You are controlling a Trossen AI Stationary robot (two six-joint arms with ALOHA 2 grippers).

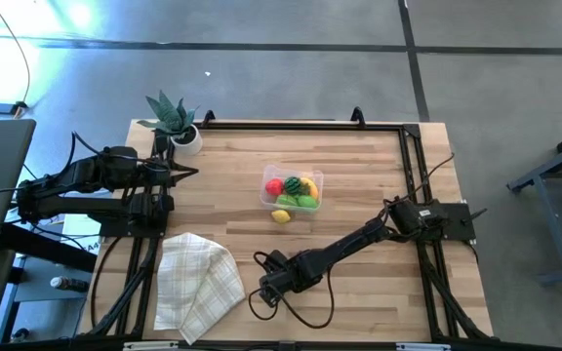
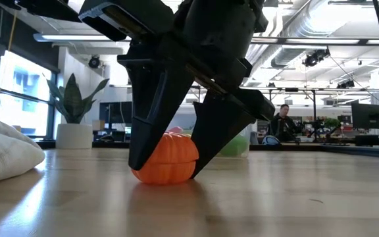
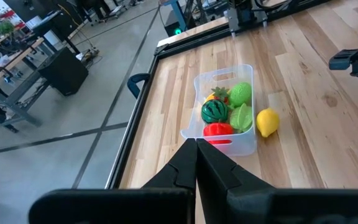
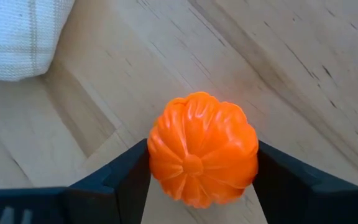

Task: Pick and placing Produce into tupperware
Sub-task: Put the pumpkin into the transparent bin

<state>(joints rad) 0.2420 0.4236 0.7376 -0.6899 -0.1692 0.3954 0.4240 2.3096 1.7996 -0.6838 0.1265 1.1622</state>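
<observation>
An orange toy pumpkin (image 4: 202, 158) sits on the wooden table near its front edge, next to the checked cloth. My right gripper (image 4: 202, 180) stands over it, one finger on each side (image 2: 166, 172). In the high view the gripper (image 1: 266, 291) hides the pumpkin. The clear tupperware (image 1: 267, 181) stands at the table's middle and holds red, green and yellow produce (image 3: 219, 112). A yellow lemon (image 1: 281, 216) lies on the table against its near wall. My left gripper (image 3: 196, 146) waits shut at the left edge, above the table. My right gripper pinches the pumpkin between its two fingers, on two opposite sides (image 4: 157, 158) at about mid-height. The fingers (image 2: 147, 125) slant down from above. The pumpkin stands upright with its base (image 2: 165, 179) on the table.
The folded checked cloth (image 1: 198, 283) lies at the front left, close to my right gripper. A potted green plant (image 1: 174, 117) stands at the far left corner. A black frame rail (image 1: 301, 124) runs along the table's edges. Bare wood lies between the pumpkin and the tupperware.
</observation>
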